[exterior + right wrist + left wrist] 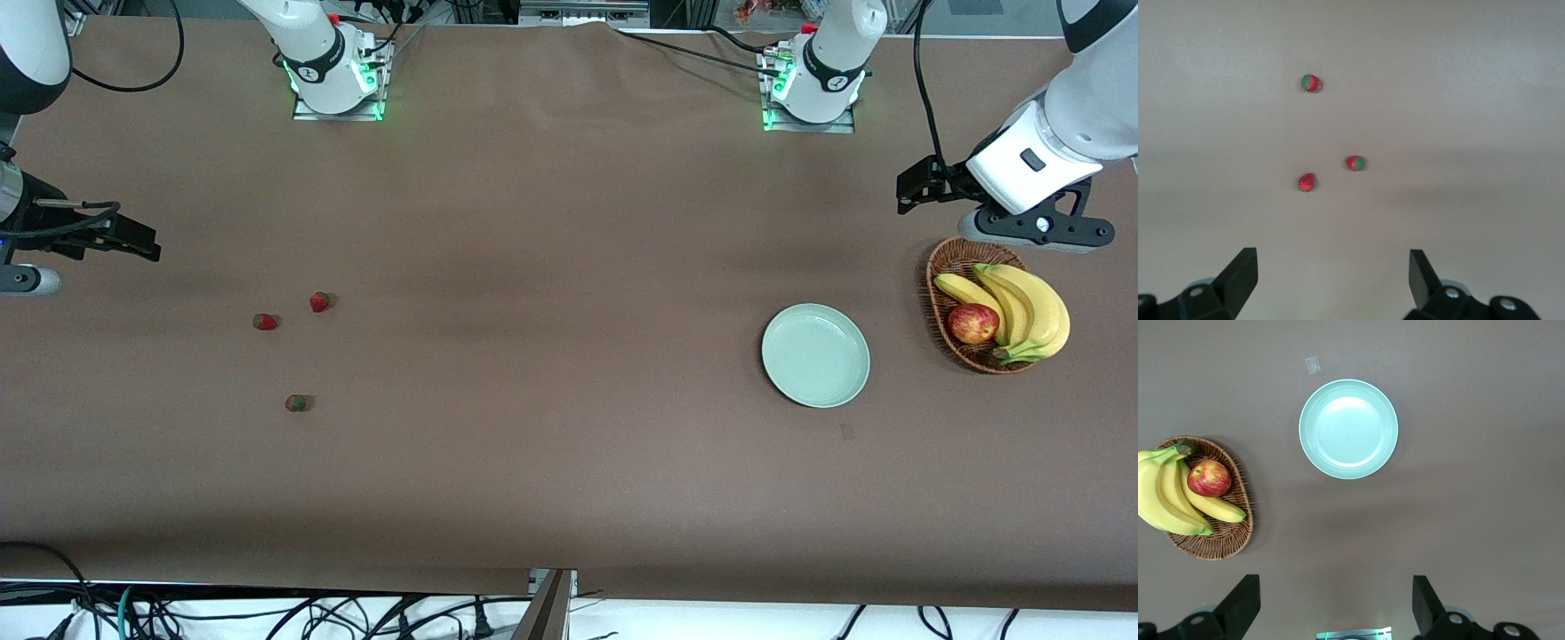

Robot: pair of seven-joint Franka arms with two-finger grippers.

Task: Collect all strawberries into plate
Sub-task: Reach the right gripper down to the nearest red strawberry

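Three small red strawberries lie toward the right arm's end of the table: one (319,302) (1307,182), a second (265,321) (1355,163) beside it, and a third (297,403) (1311,83) nearer the front camera. The empty mint-green plate (815,355) (1348,429) sits toward the left arm's end. My right gripper (133,238) (1330,255) hovers open over bare table beside the strawberries, holding nothing. My left gripper (916,188) (1333,581) is open and empty too, over the table beside the plate and the basket.
A brown wicker basket (944,258) (1218,547) with bananas (1027,307) and a red apple (973,324) stands beside the plate, at the left arm's end. A small tape mark (846,432) (1313,365) lies on the brown table cover near the plate.
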